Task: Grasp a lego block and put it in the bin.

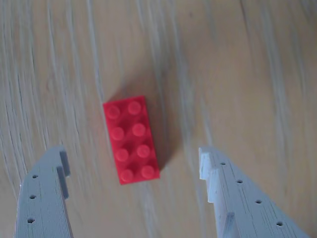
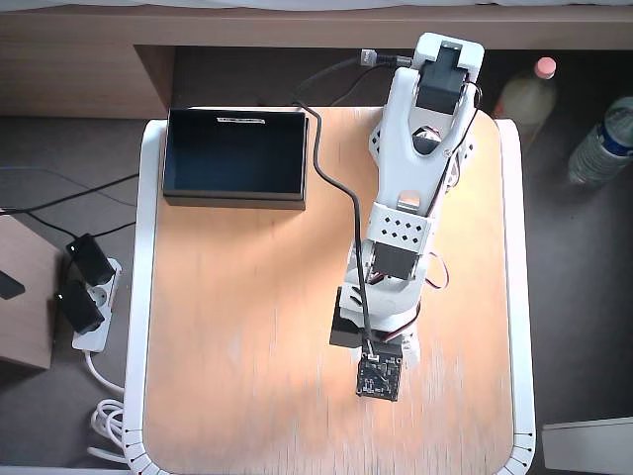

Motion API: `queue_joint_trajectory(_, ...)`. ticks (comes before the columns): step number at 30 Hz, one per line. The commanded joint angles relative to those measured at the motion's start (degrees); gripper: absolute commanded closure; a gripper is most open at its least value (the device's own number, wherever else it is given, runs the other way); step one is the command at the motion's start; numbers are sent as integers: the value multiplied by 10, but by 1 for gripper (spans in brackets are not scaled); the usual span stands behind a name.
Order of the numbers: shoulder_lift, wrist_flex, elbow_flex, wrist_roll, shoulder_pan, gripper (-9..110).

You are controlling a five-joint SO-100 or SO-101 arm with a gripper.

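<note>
In the wrist view the red lego block (image 1: 132, 140) lies flat on the wooden table, studs up, its long side running away from me. My gripper (image 1: 132, 154) is open, with one grey finger (image 1: 47, 193) to the block's left and the other (image 1: 237, 198) to its right. Neither finger touches the block. In the overhead view the arm (image 2: 406, 198) reaches toward the table's front and hides the block under its wrist. The black bin (image 2: 235, 155) stands at the table's back left corner, empty, far from the gripper.
The wooden table (image 2: 227, 327) has a white rim. In the overhead view a power strip with plugs (image 2: 84, 292) lies on the floor to the left, and two bottles (image 2: 603, 139) stand to the right. A black cable (image 2: 331, 178) runs along the arm.
</note>
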Motion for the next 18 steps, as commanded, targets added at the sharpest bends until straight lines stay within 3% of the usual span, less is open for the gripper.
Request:
queue_joint_trajectory(1,-5,-25,-67,-4,-15,74)
queue_joint_trajectory(18,-47,-61,-67,-2,-16,75)
